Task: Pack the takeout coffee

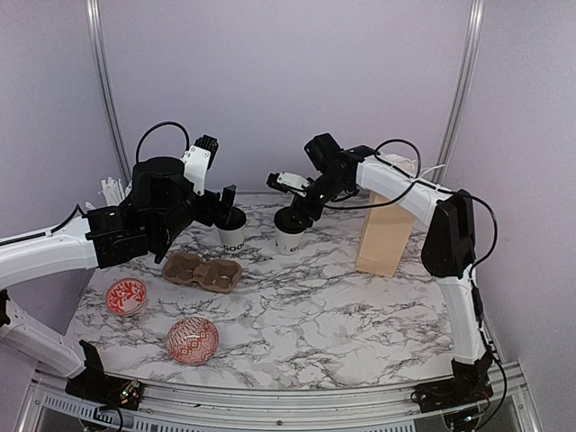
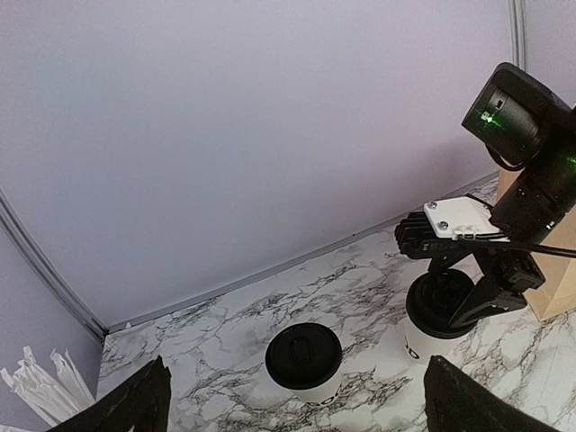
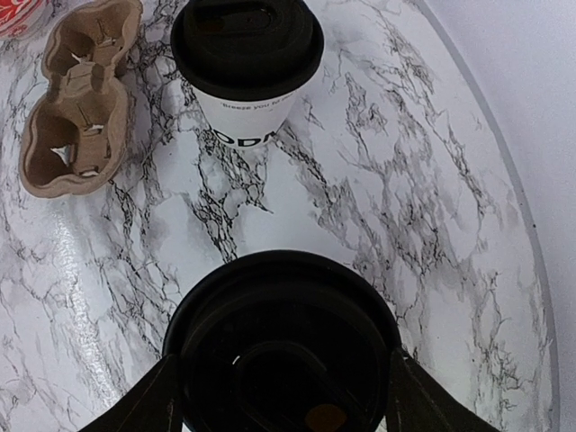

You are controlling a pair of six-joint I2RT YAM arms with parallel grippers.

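Evidently a robotics lab test cell: plain lilac panel walls (image 1: 288, 81) framed by aluminium posts (image 1: 106, 90), a marble-print worktop (image 1: 342, 306) fitted between them, left arm (image 1: 45, 252) and right arm (image 1: 463, 306) bolted to a metal rail (image 1: 288, 398) at its near edge, black cables (image 1: 160, 128) looping free.

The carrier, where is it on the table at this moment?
In the top view, the carrier lies empty, left of centre. It is just below the left cup in the picture, with a red bowl to its left.
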